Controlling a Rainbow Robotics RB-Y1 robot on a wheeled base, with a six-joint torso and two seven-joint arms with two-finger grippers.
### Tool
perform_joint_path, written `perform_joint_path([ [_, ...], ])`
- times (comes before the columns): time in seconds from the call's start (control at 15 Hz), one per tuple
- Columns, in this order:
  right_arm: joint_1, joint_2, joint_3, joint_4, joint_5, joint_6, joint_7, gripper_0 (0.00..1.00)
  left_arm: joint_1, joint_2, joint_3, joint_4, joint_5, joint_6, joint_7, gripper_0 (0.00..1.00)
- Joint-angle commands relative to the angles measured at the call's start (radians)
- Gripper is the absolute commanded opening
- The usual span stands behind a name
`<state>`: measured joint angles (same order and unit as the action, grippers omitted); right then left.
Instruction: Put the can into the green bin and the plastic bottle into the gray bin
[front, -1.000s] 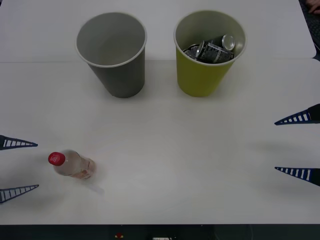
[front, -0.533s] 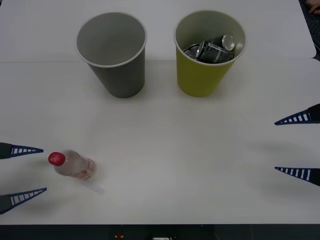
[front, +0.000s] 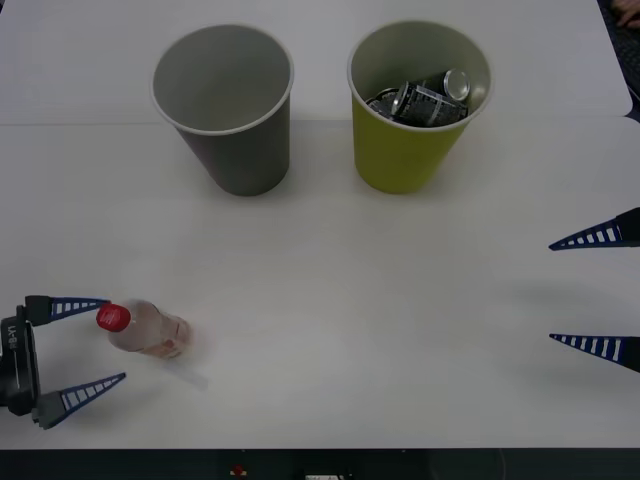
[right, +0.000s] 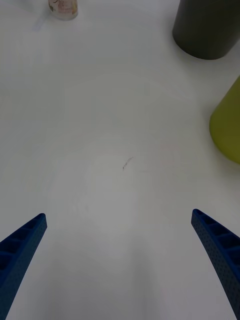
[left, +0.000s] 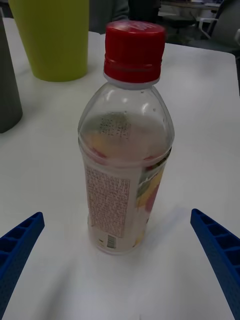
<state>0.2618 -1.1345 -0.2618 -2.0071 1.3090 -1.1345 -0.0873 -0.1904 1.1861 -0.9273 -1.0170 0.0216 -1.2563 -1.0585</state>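
Crushed can (front: 425, 98) (green bin (front: 405, 155))

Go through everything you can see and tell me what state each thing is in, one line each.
plastic bottle: upright on the table, red cap on, ungripped
gray bin: upright, empty
green bin: upright, holding several cans
left gripper: open, fingertips just short of the bottle
right gripper: open, idle at the table's right
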Motion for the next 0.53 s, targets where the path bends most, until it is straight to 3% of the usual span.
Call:
perform_joint_path([
  [0.07,0.0,0.0,0.0,0.0,0.0,0.0,0.0,1.0,-0.006,-0.037,-0.027,0.008,0.051,0.0,-0.018,1.0],
  [0.53,0.0,0.0,0.0,0.0,0.0,0.0,0.0,1.0,-0.057,-0.109,-0.111,0.02,0.121,0.028,-0.048,1.0],
])
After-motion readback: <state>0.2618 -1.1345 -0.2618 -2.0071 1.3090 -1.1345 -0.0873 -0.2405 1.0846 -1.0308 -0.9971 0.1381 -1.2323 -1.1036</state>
